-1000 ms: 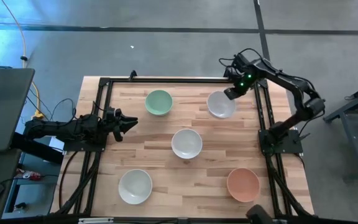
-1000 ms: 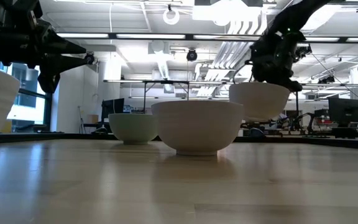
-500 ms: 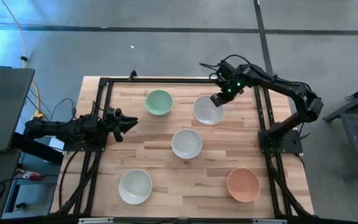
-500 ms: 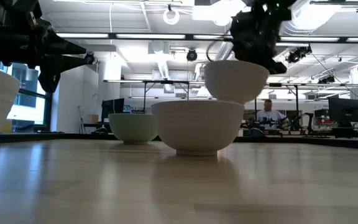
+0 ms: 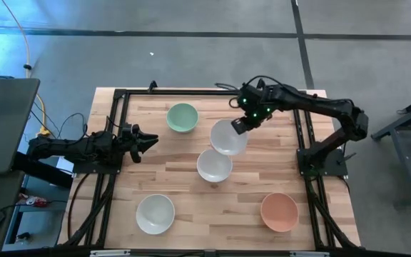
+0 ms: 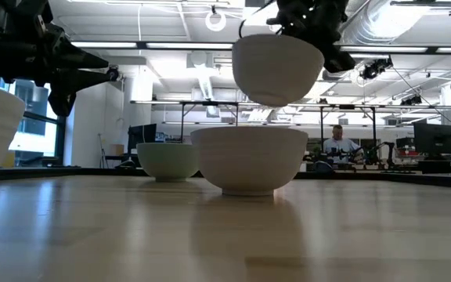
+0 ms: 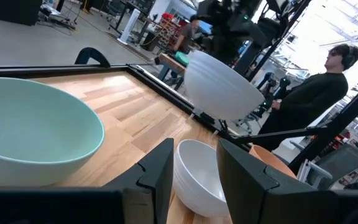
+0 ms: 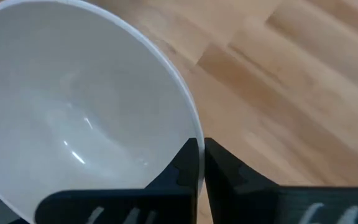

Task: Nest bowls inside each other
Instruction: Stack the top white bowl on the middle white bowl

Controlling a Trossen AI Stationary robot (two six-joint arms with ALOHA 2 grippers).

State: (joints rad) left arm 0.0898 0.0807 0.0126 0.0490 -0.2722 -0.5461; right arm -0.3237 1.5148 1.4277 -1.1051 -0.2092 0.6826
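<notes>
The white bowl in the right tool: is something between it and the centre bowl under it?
Nothing visible. The right tool holds the white bowl by its rim in the air, above the centre bowl, with open space between them.

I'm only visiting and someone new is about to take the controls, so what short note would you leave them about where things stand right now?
Right gripper: shut on the rim of a plain white round bowl, held in the air, tilted, beside and partly above the white middle bowl.
Left gripper: open, empty, waiting at the table's left edge.
On the wooden table: pale green round bowl at the back, off-white bowl front left, salmon-orange bowl front right.
Done: one bowl lifted; none nested.
Left: probably lower it into the middle bowl, then stack the rest.
</notes>
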